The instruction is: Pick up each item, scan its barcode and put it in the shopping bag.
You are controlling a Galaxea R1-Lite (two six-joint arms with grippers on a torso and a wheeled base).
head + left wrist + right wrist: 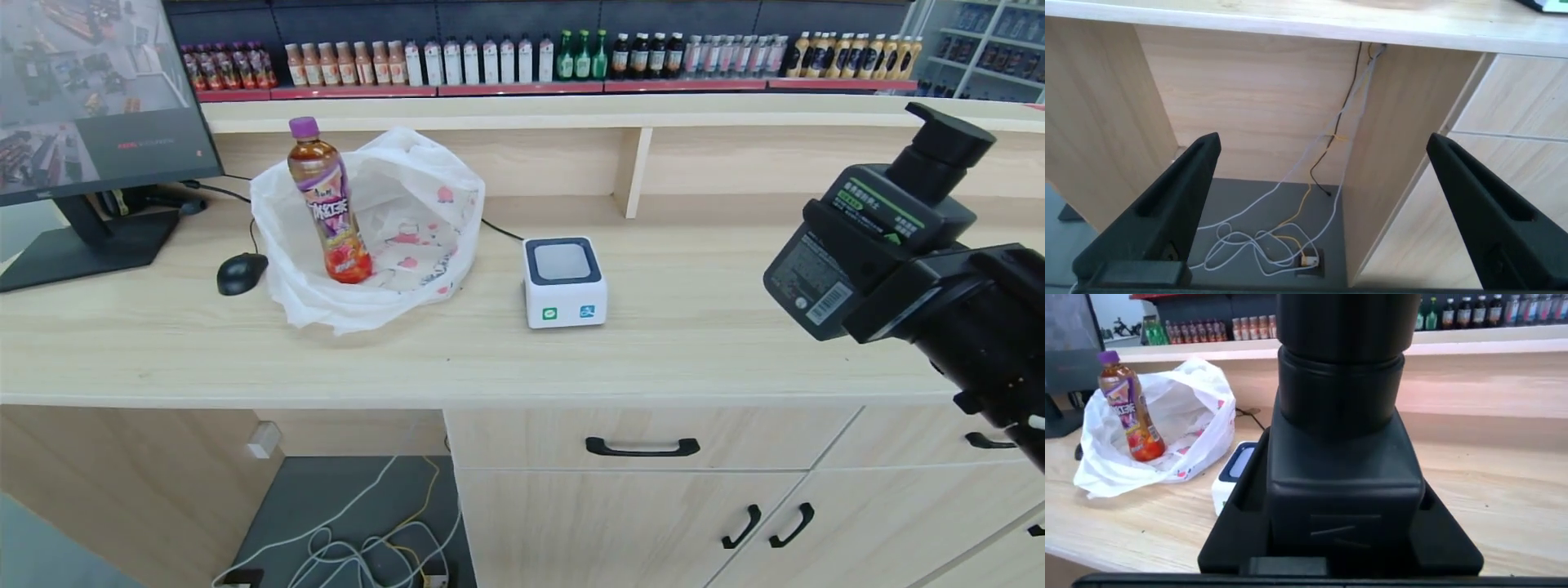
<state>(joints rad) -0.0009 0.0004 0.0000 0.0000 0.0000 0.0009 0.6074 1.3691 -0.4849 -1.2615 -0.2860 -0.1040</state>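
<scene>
A black pump bottle with a barcode label hangs in the air at the right, above the counter's right end, with my right gripper shut on it. In the right wrist view the black pump bottle stands between the fingers. The white barcode scanner sits mid-counter; the scanner peeks from behind the bottle. A white shopping bag lies open at the left with a purple-capped tea bottle standing in it. My left gripper hangs open in front of the counter, over cables.
A monitor on its stand and a black mouse sit left of the bag. A raised shelf ledge runs along the counter's back. Drawers with black handles lie under the counter front.
</scene>
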